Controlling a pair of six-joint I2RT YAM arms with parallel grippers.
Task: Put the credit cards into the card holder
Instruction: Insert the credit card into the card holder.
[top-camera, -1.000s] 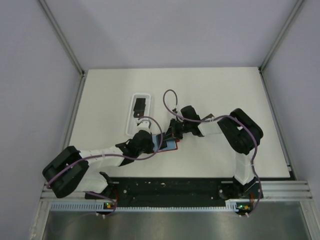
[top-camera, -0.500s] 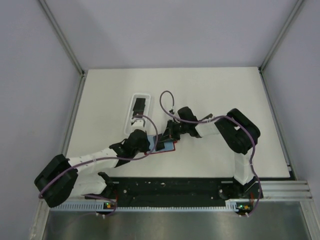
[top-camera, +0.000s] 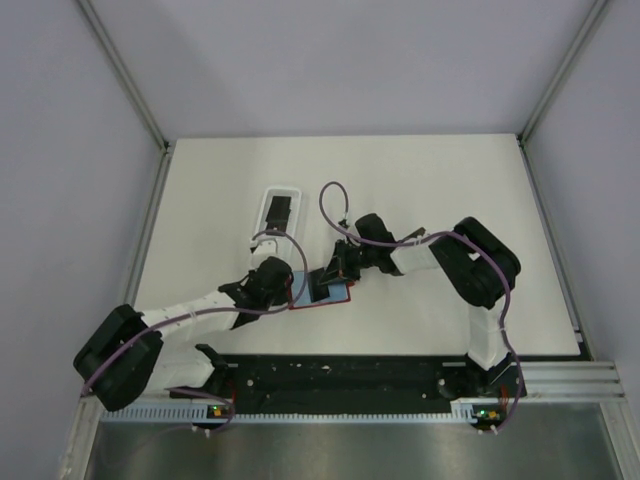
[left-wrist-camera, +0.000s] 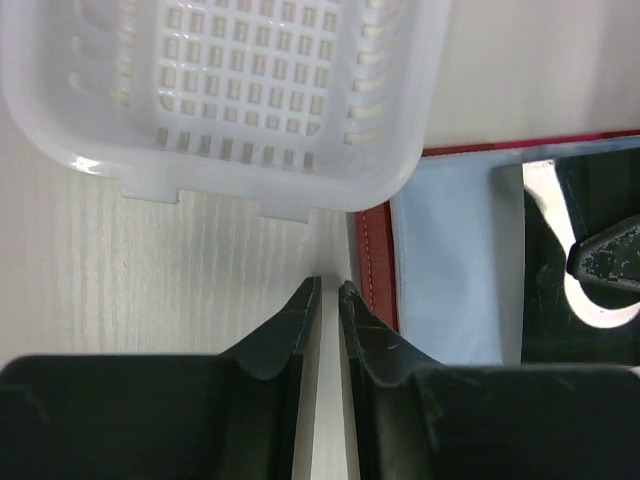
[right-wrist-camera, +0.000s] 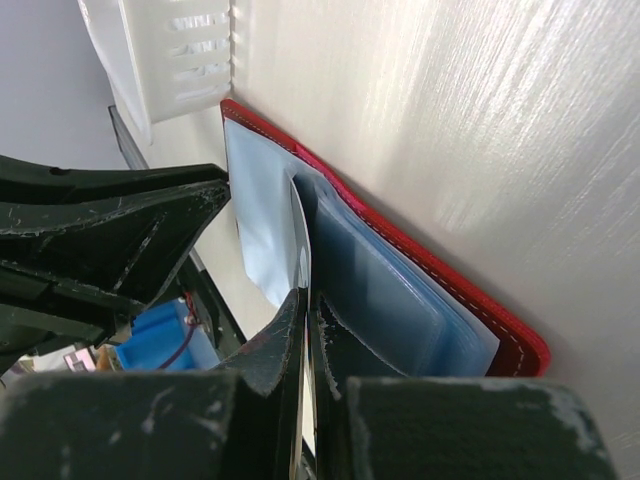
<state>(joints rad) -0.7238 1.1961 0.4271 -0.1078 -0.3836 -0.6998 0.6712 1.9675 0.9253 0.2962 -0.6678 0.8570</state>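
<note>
Top view: the left gripper has drawn back off the red card holder; black credit cards lie in the white tray beyond it. Left wrist: jaws closing, just an empty slit between them; perforated plastic ahead, stitched holder just right. Right wrist: the right gripper pinches a glossy clear sleeve, likely keeping a pocket open

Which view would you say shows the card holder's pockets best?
Right wrist: the card holder lies open close up, pockets visible. Left wrist shows only a red edge, pale lining and a black-and-white card; the top view shows it small, partly covered.
</note>
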